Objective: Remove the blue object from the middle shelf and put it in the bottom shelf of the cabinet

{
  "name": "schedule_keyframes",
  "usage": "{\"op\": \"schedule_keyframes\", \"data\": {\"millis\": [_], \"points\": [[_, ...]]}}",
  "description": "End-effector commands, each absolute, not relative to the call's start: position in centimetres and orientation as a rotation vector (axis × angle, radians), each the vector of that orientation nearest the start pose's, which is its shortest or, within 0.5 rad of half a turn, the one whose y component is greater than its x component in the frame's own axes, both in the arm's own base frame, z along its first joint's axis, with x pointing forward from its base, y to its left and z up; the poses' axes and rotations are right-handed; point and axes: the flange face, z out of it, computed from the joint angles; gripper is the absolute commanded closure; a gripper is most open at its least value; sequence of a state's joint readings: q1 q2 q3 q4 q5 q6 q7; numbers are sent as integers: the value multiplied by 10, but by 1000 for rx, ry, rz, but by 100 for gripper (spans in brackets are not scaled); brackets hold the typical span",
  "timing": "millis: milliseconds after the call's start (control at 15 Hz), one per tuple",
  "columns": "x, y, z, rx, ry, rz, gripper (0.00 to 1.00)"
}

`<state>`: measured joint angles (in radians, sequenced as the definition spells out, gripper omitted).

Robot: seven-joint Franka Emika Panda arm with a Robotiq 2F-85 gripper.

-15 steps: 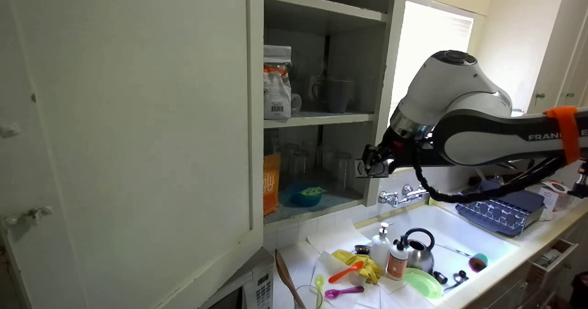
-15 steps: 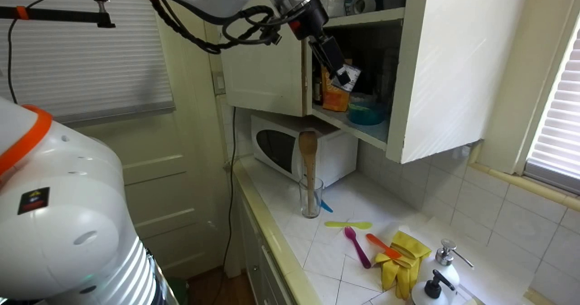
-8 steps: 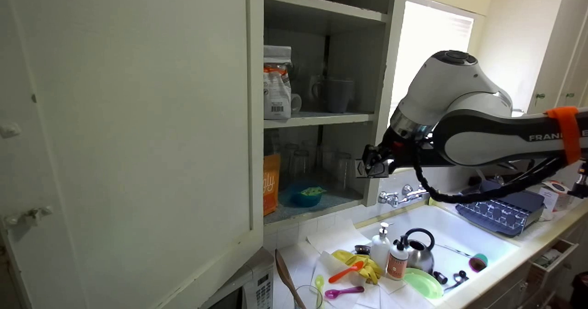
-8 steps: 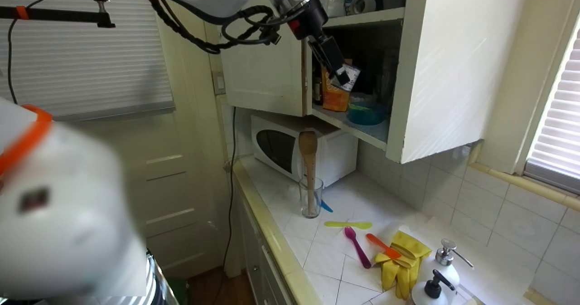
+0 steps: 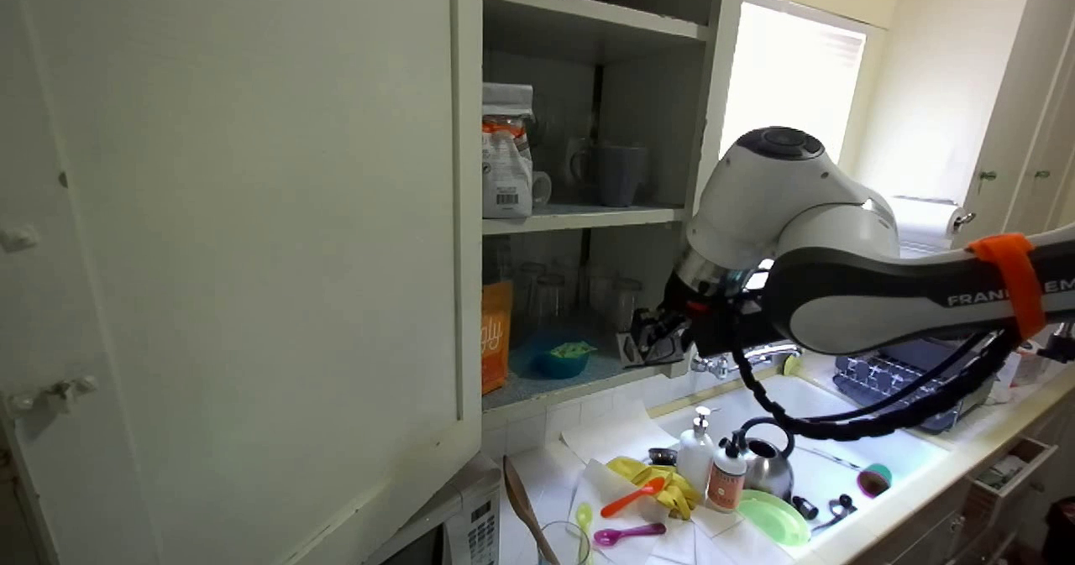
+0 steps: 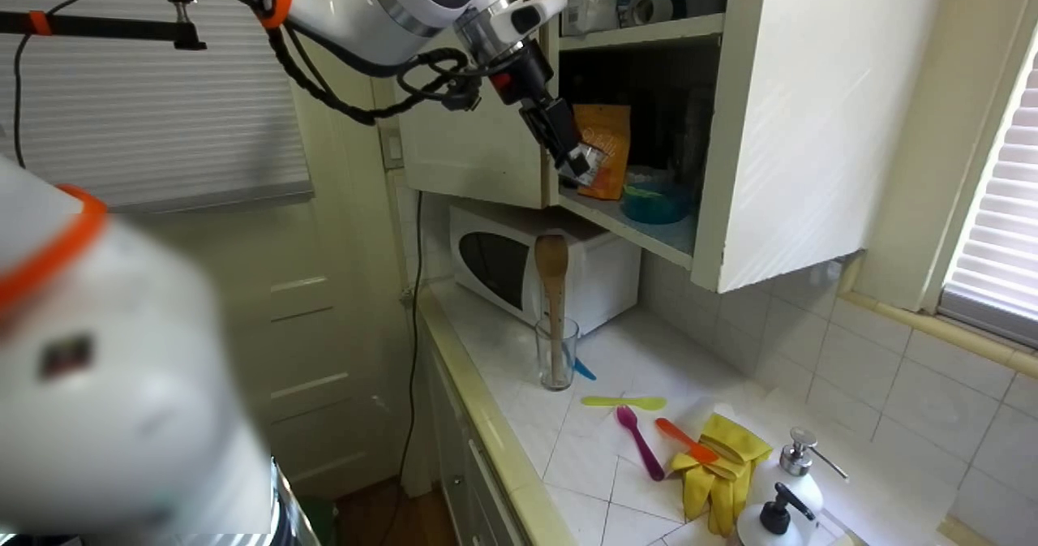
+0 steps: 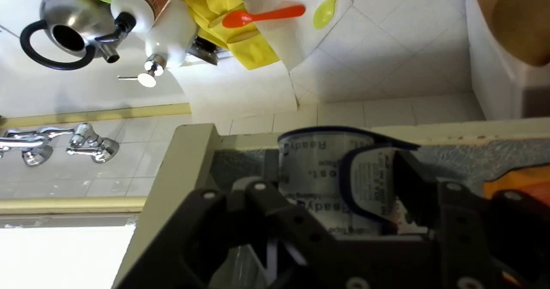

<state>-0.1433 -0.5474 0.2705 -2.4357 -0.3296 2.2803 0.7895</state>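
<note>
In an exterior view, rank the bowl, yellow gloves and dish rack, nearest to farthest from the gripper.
1. Bowl, picture-left of the gripper, on the bottom shelf.
2. Yellow gloves, lower, on the counter.
3. Dish rack, picture-right, by the sink.

From over here I'm plainly looking into a kitchen: at the lower right of an exterior view I see a white sink [image 5: 903,452] and a steel kettle [image 5: 768,470], with a dish rack [image 5: 869,378] farther right; at upper centre, an open cabinet [image 5: 715,70] with mugs [image 5: 621,177] and drinking glasses [image 5: 550,299] inside. In an exterior view, a microwave [image 6: 602,274] sits mid-frame on a tiled counter [image 6: 580,477]
</note>
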Motion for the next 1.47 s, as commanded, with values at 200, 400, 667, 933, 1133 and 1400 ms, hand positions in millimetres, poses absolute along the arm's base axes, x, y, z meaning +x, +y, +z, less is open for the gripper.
{"op": "schedule_keyframes", "data": {"millis": [200,400,667,933,1133,1400], "points": [[447,84,478,-3283,658,-754,58],[443,81,476,-3307,633,-735,33],[452,82,467,-3330,593,-725,33],[452,82,468,-3329,591,-729,58],[461,86,440,-3357,536,-681,58],[460,79,382,-3367,509,-559,58]]}}
